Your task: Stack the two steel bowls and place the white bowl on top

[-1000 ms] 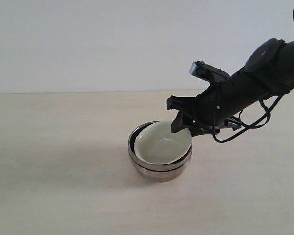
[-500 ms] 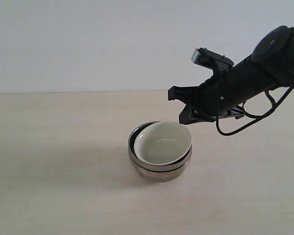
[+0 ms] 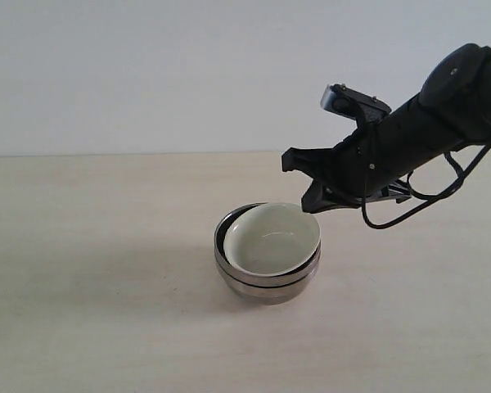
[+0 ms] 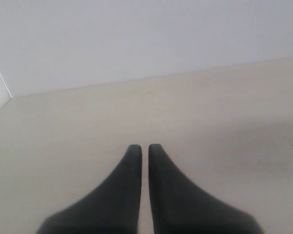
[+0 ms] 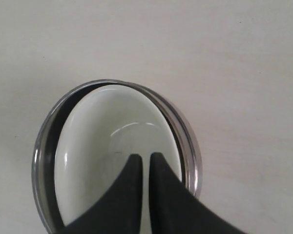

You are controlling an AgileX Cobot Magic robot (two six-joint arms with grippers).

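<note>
The two steel bowls [image 3: 267,284] sit nested one inside the other at the middle of the table, and their shiny rim [image 5: 191,146] also shows in the right wrist view. The white bowl [image 3: 270,239] rests inside the upper one, tilted, with a dark gap along one side. Its glossy inside [image 5: 107,141] faces up, and its dark patch is hidden. My right gripper [image 3: 299,183] hovers just above and to the right of the stack. It is shut [image 5: 145,156] and holds nothing. My left gripper [image 4: 143,146] is shut and empty over bare table, out of the exterior view.
The light wooden table [image 3: 98,270] carries nothing but the stack. A pale wall [image 3: 147,74] stands behind its far edge. The right arm's cable [image 3: 409,205] loops below the forearm.
My right gripper has lifted off the white bowl's rim and risen a little. The bowls have stayed put.
</note>
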